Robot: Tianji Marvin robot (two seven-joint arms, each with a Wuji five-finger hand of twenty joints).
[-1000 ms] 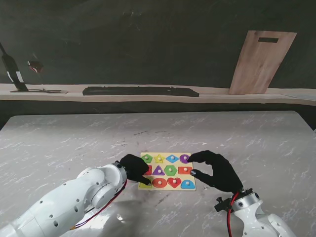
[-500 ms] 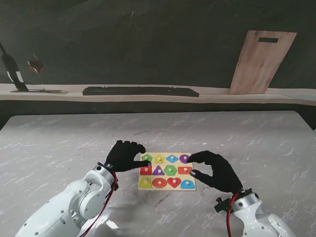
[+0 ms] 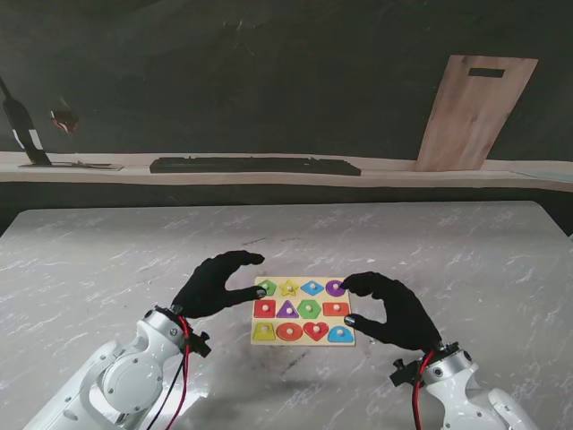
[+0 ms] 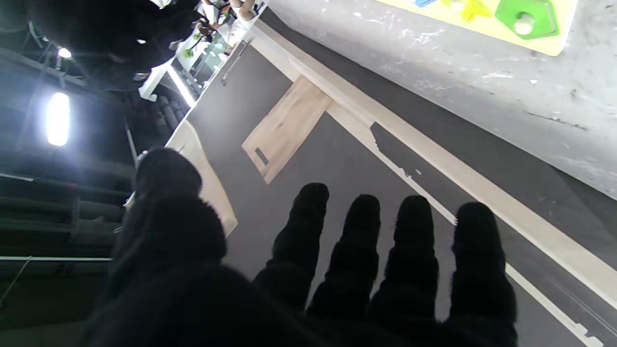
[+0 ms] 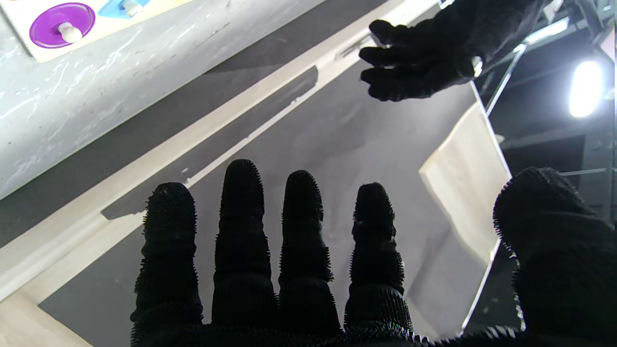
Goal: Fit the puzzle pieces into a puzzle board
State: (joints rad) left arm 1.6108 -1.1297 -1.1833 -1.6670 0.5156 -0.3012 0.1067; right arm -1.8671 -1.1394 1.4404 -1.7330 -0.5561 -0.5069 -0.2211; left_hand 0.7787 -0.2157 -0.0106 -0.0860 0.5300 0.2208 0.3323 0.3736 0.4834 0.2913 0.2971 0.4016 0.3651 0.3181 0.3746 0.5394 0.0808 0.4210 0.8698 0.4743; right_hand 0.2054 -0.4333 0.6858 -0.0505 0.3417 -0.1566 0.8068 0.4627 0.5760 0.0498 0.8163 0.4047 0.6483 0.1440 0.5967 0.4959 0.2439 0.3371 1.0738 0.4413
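The yellow puzzle board [image 3: 347, 280] lies on the marble table between my two hands, with coloured shape pieces seated in its slots in three rows. My left hand [image 3: 213, 283] hovers just off the board's left edge, fingers spread, holding nothing. My right hand [image 3: 391, 309] hovers at the board's right edge, fingers and thumb curved apart, empty. The left wrist view catches the board's corner [image 4: 554, 46] with a green pentagon piece [image 4: 523, 17]. The right wrist view shows a purple round piece [image 5: 61, 31] and my left hand [image 5: 424, 53] beyond.
A wooden cutting board [image 3: 472, 112] leans against the dark back wall at the far right. A long black bar [image 3: 255, 166] lies on the ledge behind the table. The marble table [image 3: 107, 260] extends wide on both sides of the puzzle.
My left hand has lifted off the board's near left corner, uncovering the yellow piece there. The right hand has stayed put.
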